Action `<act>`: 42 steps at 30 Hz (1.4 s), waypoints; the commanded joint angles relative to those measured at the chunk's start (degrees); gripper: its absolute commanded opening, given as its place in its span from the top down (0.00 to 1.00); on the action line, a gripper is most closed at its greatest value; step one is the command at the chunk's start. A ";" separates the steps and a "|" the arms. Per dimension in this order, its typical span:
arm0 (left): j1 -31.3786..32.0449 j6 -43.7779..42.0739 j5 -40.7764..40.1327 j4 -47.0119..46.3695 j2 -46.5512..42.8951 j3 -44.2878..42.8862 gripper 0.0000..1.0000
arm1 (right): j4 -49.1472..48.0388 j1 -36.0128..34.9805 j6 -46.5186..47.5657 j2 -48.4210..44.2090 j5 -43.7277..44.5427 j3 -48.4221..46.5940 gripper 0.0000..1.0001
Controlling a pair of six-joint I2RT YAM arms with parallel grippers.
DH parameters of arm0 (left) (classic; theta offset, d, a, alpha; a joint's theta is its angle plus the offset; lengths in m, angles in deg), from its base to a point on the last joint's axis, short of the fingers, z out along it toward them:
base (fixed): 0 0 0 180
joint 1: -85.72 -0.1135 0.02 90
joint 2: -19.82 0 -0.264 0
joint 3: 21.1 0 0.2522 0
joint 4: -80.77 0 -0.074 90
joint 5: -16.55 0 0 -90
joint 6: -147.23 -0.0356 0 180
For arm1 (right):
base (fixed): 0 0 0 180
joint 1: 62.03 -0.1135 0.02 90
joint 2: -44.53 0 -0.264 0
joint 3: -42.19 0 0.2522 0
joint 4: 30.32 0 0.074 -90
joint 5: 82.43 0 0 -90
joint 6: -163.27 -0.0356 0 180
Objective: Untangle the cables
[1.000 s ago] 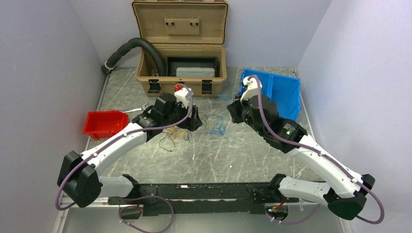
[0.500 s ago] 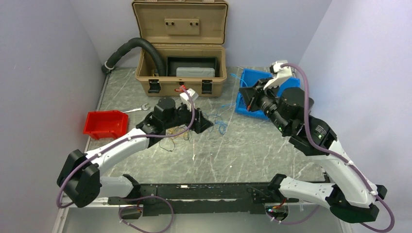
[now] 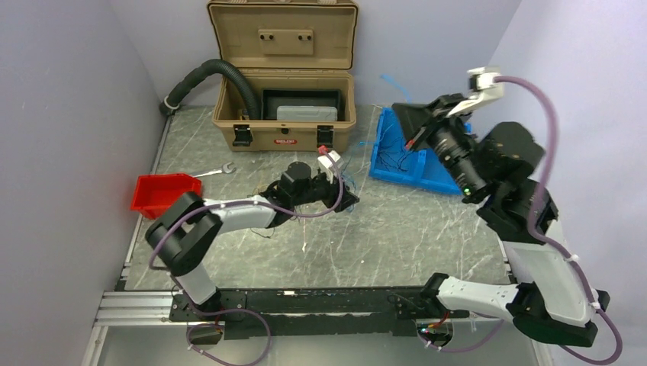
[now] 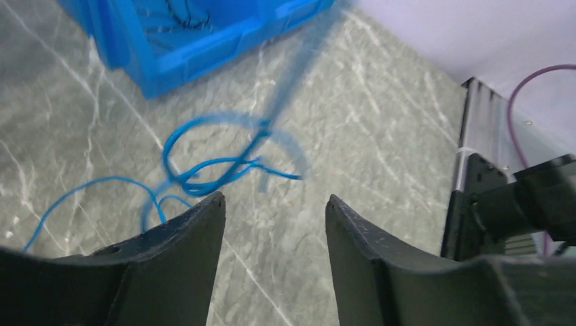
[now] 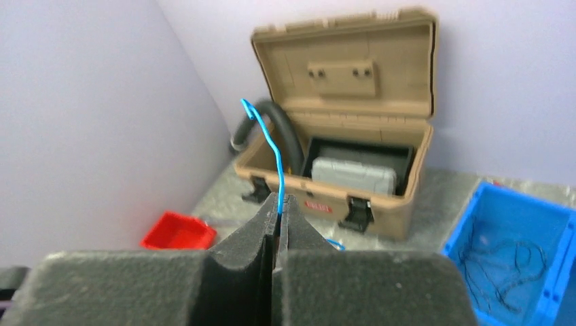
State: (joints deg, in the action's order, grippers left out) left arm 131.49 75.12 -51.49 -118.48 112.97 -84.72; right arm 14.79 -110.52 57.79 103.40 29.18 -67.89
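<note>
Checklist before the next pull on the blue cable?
1. Right gripper shut on blue cable: ok, its tail sticks up above the grip.
2. Left gripper open, holding nothing: ok.
3. Cable free of loops: not ok, loops cross on the table.
4. Rising strand clear of blue bin: cannot tell, blurred.
5. Slack remaining: cannot tell.

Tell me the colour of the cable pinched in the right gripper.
Blue. The right wrist view shows the cable best, sticking up from the shut right gripper.
</note>
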 commanded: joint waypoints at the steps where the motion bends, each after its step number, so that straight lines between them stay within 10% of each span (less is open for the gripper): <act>1: 0.20 5.14 0.28 -9.51 5.76 0.23 0.51 | -6.22 -0.03 3.47 -0.92 5.29 -9.36 1.00; 5: 0.25 7.35 -0.95 -9.11 7.46 2.03 0.87 | -9.66 -0.07 6.77 -2.68 11.57 -10.77 1.00; 10: -0.27 5.15 -4.73 -4.25 2.21 6.16 1.00 | -14.75 -0.08 13.34 -6.25 20.61 -8.12 1.00; 27: -3.04 -1.02 -6.04 22.77 -19.21 6.43 0.88 | -38.73 1.45 37.19 -3.34 44.20 14.53 1.00; 42: -3.04 2.76 -12.06 28.10 -29.86 9.43 0.78 | -8.49 30.79 11.15 14.44 18.39 -0.51 1.00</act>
State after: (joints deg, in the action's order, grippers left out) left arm 128.35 77.57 -60.83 -93.11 85.17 -75.35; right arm 1.66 -83.00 74.57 115.77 54.90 -62.34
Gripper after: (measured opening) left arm 0.219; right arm 0.010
